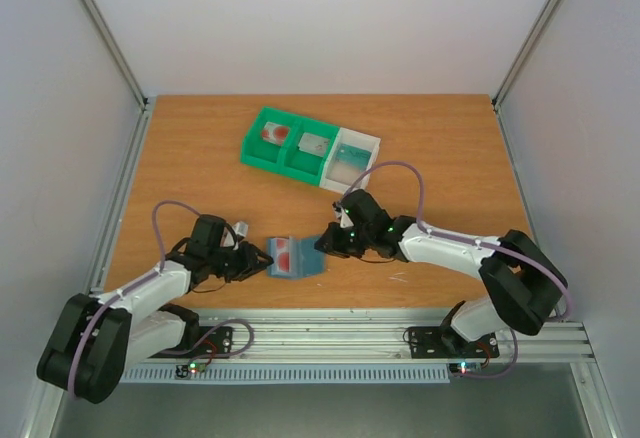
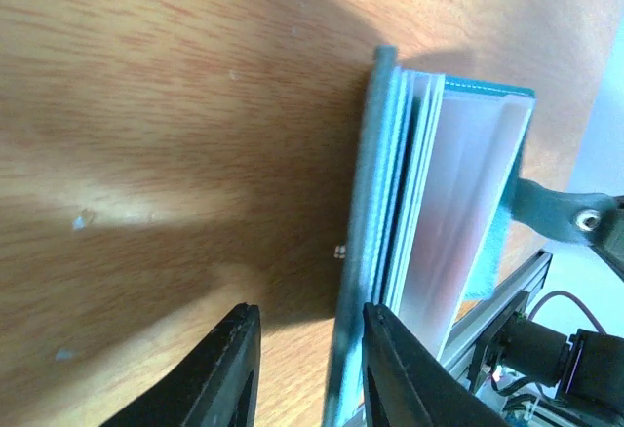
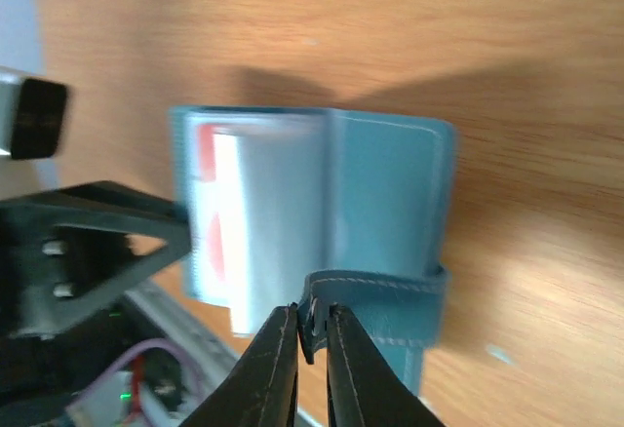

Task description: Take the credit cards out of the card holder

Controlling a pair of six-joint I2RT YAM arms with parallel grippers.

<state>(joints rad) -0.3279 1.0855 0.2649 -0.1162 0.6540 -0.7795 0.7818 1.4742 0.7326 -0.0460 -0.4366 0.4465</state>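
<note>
From above, the card holder (image 1: 297,256) lies opened on the worktop (image 1: 450,158) near its front edge, between my left hand (image 1: 258,260) and right hand (image 1: 324,245). A card (image 1: 285,255) with red marks shows inside it. Well behind stands the bin tray (image 1: 247,146), with other cards (image 1: 315,144) lying in its compartments.

On the left wrist camera, the left hand (image 2: 310,320) stands partly open: bare wood shows between its fingers, and the holder's near edge sits in the gap against one finger, apparently not clamped.

On the right wrist camera, the right hand (image 3: 310,318) is pinched shut on the stitched edge of the holder's flap (image 3: 380,291), with the red-marked card (image 3: 253,232) tucked in the far half.

I judge the holder light, soft and floppy, so it will slide or fold unless one hand pins it. The card looks thin, stiff and slick. I would take it by its exposed edge, pulling straight along the pocket while the flap is held down.
</note>
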